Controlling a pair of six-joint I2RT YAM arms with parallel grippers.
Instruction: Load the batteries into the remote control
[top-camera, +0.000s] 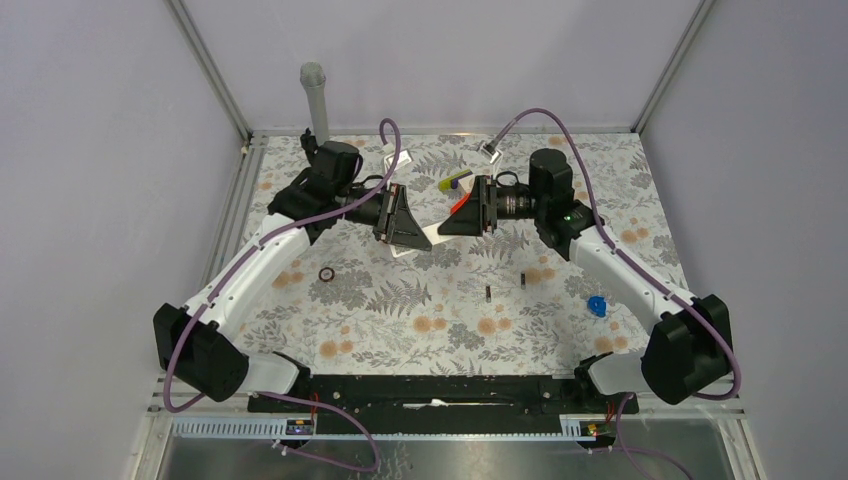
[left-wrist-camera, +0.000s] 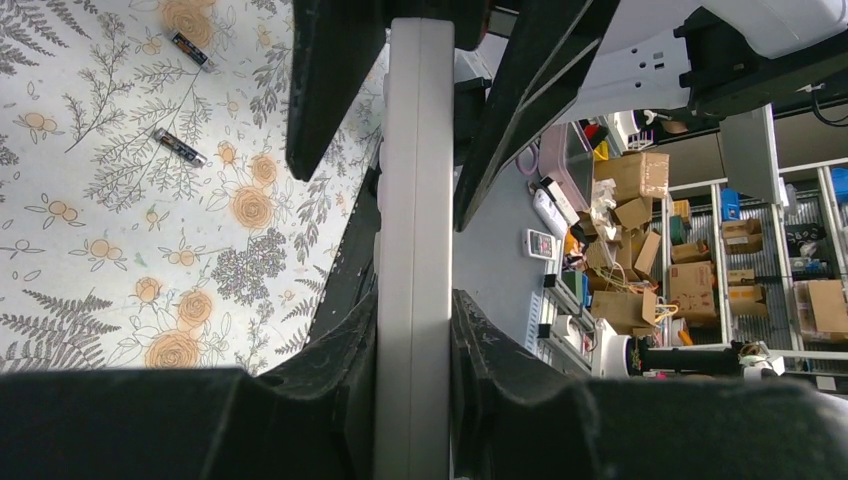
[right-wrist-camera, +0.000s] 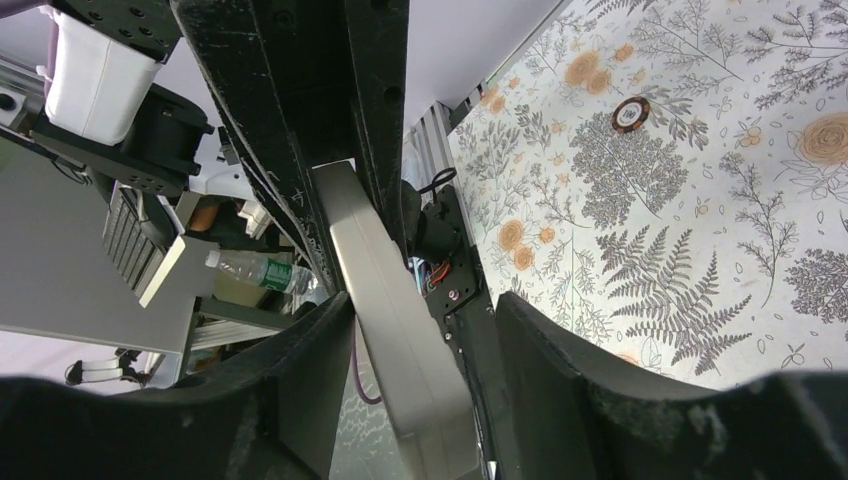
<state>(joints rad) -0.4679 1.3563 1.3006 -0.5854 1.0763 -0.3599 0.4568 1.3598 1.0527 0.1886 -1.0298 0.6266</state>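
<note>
White remote control (left-wrist-camera: 415, 200) sat clamped by left end effector (left-wrist-camera: 415, 315), right end effector (right-wrist-camera: 420, 310) open around it; left wrist view showed two batteries (left-wrist-camera: 181, 146), right's one ring (right-wrist-camera: 630, 113).

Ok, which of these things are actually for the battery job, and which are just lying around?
For the job:
remote control, clamped in the left fingers
two batteries, loose on the table

Just lying about:
dark ring
blue piece
red cylinder
yellow and purple piece
</note>
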